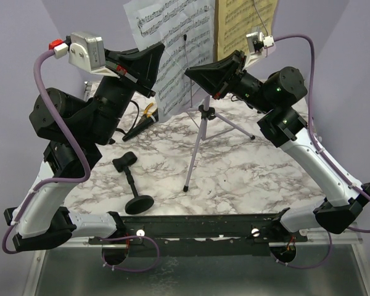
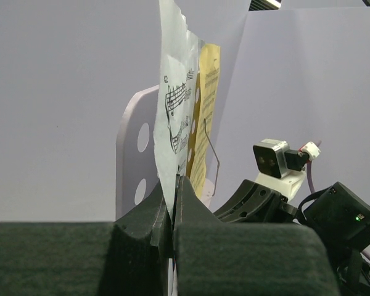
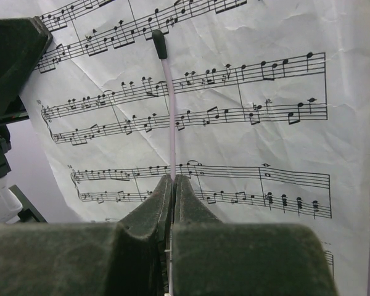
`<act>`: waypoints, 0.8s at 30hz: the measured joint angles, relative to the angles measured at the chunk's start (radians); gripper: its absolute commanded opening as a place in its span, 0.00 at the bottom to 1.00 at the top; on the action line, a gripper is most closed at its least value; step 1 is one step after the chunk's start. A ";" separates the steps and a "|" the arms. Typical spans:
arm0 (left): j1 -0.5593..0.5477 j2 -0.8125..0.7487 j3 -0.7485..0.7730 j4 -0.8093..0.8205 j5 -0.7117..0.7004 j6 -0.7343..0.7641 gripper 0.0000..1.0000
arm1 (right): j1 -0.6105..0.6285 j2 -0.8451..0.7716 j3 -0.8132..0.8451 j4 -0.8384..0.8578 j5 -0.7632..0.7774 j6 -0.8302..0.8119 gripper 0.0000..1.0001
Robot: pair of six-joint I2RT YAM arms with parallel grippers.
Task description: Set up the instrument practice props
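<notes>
The left tool (image 1: pixel 158 52) is pressed together on the lower left edge of the white sheet-music page (image 1: pixel 172 55), and the left wrist view shows the paper rising edge-on from between its fingers (image 2: pixel 186 194). Just behind that page stands the yellow sheet-music page (image 1: pixel 243 24). Both lean against the lilac music stand (image 2: pixel 132 160), whose punched holes show beside the paper in the left wrist view.

The right tool (image 1: pixel 189 73) is closed, pinching a thin lilac rod (image 3: pixel 171 105) with a black tip that stands upright in front of the white page.

The stand's tripod (image 1: pixel 200 139) has its legs spread on the marbled desk (image 1: pixel 253 166), between the two arms.

The black microphone (image 1: pixel 139 129) lies on the desk left of the tripod, partly hidden by the left arm. The short black mic stand (image 1: pixel 131 180) lies tipped on its side nearer the arm bases, its round base toward the near edge, apart from the microphone.
</notes>
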 measured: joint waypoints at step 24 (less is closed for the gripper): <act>0.000 -0.010 -0.092 0.099 -0.037 0.047 0.01 | 0.000 -0.003 0.000 -0.007 -0.003 -0.008 0.38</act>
